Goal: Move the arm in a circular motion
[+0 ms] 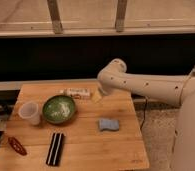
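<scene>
Gripper (97, 96): pale tip over the table's (116, 147) far edge, right of the green bowl (59, 109); open or closed, cannot tell. Arm (141, 85): thick, rigid, likely heavy, reaching in from right. Needs no grasp and should swing free.

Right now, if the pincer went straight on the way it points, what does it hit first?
The pincer at the arm's tip points down. It would likely hit the bare table first, just right of the white packet. Depth is unclear.

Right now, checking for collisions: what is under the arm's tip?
The gripper at the arm's tip hangs over the wooden table, beside a white packet. The table's far right corner is covered by the arm.
</scene>
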{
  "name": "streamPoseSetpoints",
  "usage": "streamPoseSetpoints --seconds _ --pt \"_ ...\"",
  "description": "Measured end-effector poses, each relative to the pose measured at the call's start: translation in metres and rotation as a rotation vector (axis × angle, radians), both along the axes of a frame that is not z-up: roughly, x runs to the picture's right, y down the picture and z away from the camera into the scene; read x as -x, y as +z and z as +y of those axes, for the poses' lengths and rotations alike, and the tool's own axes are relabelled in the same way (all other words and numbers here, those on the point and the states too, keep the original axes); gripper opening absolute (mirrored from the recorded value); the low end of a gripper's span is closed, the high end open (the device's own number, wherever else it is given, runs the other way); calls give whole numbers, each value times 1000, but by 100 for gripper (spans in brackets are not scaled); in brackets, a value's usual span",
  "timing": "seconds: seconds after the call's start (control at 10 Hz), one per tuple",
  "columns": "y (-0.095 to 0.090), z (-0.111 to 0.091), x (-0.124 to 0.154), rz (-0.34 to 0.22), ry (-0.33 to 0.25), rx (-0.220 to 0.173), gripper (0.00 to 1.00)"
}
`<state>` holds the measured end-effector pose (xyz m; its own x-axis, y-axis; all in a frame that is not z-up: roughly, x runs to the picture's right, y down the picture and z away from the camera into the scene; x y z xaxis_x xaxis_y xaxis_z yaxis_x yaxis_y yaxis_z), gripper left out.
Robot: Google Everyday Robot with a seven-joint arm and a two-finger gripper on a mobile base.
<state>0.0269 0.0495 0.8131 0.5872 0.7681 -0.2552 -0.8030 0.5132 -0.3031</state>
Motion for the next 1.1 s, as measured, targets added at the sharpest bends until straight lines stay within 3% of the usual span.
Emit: streamPoseSetpoints --seconds 0.2,0.4,0.6,0.8,1.1 --pt "-23 38 31 -17 -59 15 80" --pt "-38 65 36 25 -46 35 80" --pt "-52 92 12 104 -5 58 80" --pt "-55 105 -26 180 34 72 80" --pt "-32 91 -83 291 90 87 80"
